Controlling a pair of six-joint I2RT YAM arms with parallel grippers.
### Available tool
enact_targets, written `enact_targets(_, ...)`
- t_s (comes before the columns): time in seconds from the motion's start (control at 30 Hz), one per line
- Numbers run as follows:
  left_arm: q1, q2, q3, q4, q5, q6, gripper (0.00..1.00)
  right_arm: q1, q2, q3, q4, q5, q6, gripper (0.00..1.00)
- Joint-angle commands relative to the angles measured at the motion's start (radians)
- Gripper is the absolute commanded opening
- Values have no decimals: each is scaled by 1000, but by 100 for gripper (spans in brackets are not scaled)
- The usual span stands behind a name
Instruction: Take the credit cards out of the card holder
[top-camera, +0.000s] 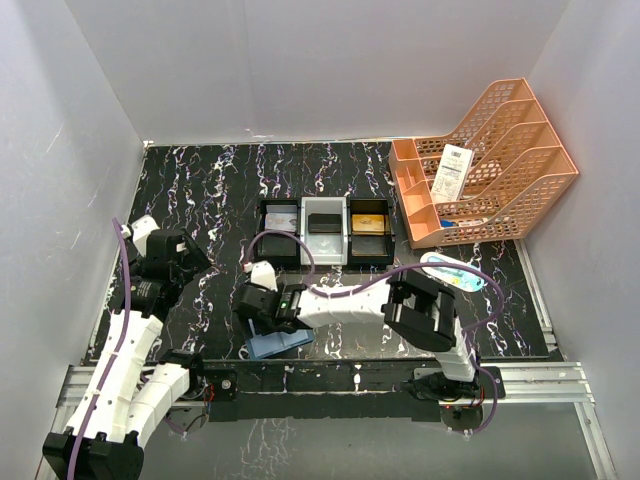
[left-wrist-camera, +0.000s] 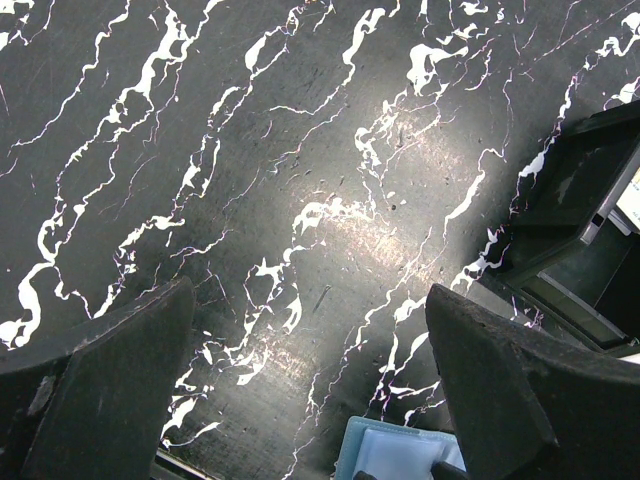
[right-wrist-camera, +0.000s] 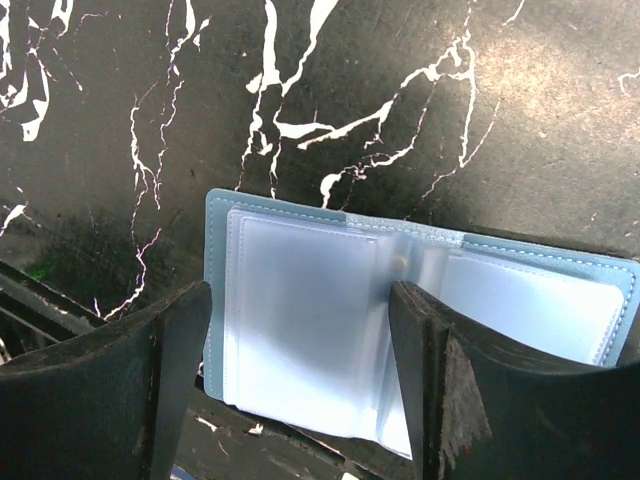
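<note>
Currently the card holder (top-camera: 281, 343) lies open and flat on the desk (top-camera: 210, 190), on the near side of the tray (top-camera: 303, 240) and toward its left end, its pale clear pockets facing up. The right hand (right-wrist-camera: 300, 300) hangs over it with its fingers (right-wrist-camera: 150, 380) apart, one at the outer edge of a panel and the other at the middle fold; whether they touch it I cannot tell. Three credit cards lie in the tray, one per compartment: a greyish one (top-camera: 282, 222), a black one (top-camera: 323, 223) and a gold one (top-camera: 368, 224). The left hand (top-camera: 185, 258) hovers well to the left of the tray, fingers spread wide over bare desk. Off the tray's near right corner rests a white-and-blue oval case (top-camera: 452, 272). To the tray's right stands an orange file rack (top-camera: 500, 150) holding a white barcoded slip (top-camera: 452, 172).
</note>
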Motion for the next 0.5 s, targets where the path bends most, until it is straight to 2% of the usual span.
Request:
enact_targets(0.0,7,0,29,8,-4,11,99,29,100,91,-148,54,-12,71)
enact_targets(0.4,8,-1,29,6,-5,12,99,84,218,222,-328,214,-6,68)
enact_targets(0.47,7,-2,29,5,-10,12,99,90,227,226,-332,227,-2,64)
